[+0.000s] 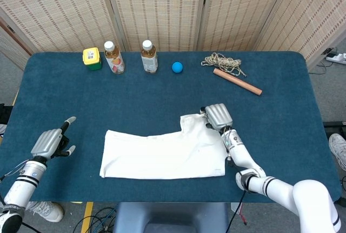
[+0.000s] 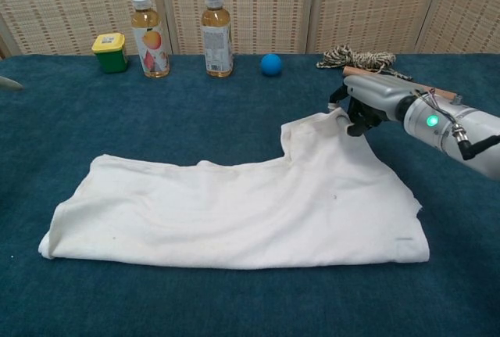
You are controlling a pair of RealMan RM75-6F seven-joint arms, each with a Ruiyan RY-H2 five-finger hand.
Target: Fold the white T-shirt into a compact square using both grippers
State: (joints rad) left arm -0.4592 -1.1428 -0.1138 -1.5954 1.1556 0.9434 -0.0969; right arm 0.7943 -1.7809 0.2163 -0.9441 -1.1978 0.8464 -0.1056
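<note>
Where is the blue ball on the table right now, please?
In the head view the blue ball sits near the table's far edge, between the right-hand bottle and the coiled rope, well beyond the white T-shirt.
</note>
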